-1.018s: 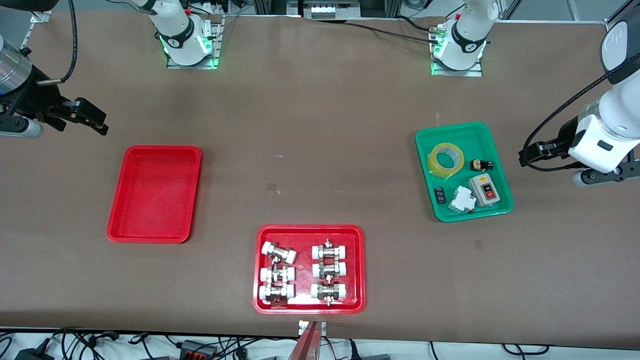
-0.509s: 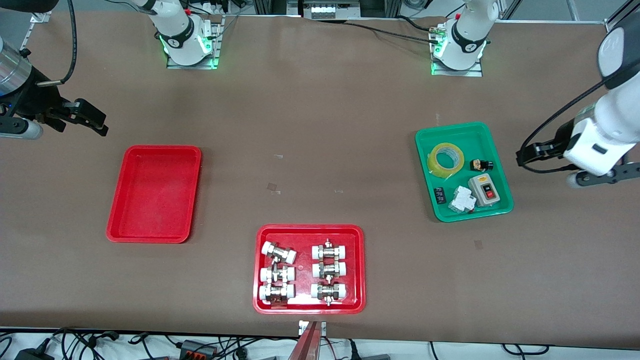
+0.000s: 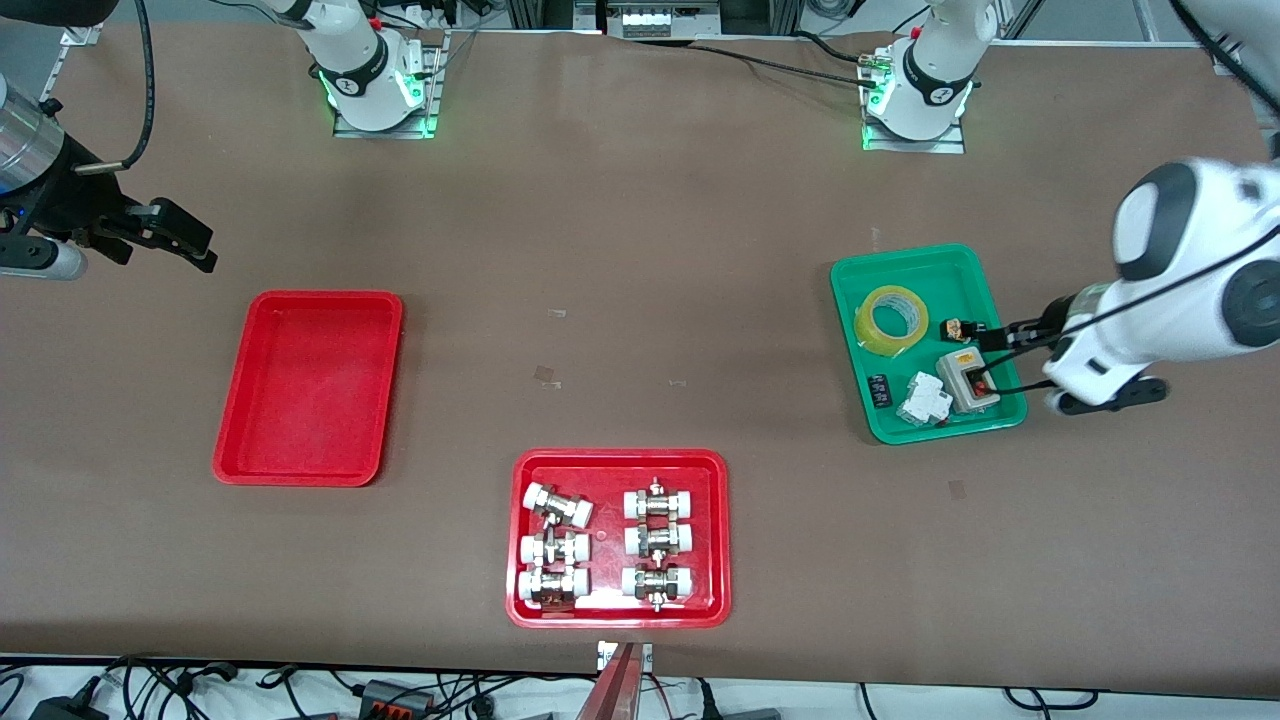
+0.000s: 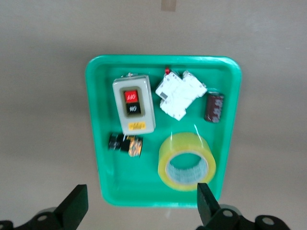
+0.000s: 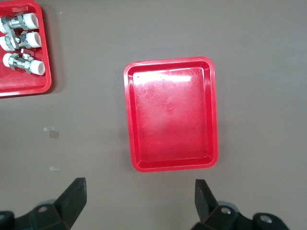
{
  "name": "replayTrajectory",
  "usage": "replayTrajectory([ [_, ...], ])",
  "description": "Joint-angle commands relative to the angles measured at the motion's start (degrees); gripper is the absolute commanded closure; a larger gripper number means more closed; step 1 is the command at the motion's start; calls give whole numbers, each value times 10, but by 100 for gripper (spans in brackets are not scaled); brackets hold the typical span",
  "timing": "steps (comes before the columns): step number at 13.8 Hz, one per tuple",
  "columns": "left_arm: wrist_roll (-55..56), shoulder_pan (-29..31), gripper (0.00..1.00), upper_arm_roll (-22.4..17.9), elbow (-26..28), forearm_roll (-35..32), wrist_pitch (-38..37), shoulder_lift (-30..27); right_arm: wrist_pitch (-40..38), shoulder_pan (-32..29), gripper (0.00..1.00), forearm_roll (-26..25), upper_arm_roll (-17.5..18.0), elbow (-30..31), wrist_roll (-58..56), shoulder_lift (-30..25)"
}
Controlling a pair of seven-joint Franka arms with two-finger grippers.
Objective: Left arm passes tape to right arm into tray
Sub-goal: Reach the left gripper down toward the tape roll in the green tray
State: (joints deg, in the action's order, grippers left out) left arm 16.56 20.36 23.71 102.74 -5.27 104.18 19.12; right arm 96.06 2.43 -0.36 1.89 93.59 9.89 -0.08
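The yellow tape (image 3: 893, 320) lies flat in a green tray (image 3: 905, 255) toward the left arm's end; it also shows in the left wrist view (image 4: 187, 162). My left gripper (image 3: 992, 348) is open and empty above that green tray's edge, and in its wrist view (image 4: 140, 206) the tape sits just ahead of one finger (image 4: 206, 201). The plain red tray (image 3: 310, 385) lies empty toward the right arm's end and shows in the right wrist view (image 5: 170, 115). My right gripper (image 3: 180, 238) hangs open and empty over bare table beside it, waiting (image 5: 139, 201).
The green tray also holds a grey switch box (image 4: 133, 105), a white breaker (image 4: 180, 94), a dark capacitor (image 4: 214, 107) and a small black part (image 4: 125, 143). A red tray of white-capped fittings (image 3: 618, 538) sits near the table's front edge.
My left arm has swung in from the table's end and now hangs over the green tray's edge. The right arm has barely moved. The tape has not moved.
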Motion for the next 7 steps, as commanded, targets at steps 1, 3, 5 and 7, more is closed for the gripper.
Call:
replayTrajectory([
  [1,1,6,0,12,118,11,101,-29,-15,1,0,-6,2,-15,6,6],
  [3,1,6,0,15,171,11,155,-22,-28,1,0,-6,2,-15,11,6],
  [5,2,5,0,15,221,11,210,-18,-28,1,0,-6,2,-15,10,6],
  [7,2,5,0,15,260,11,259,-18,-28,1,0,-6,2,-15,10,6],
])
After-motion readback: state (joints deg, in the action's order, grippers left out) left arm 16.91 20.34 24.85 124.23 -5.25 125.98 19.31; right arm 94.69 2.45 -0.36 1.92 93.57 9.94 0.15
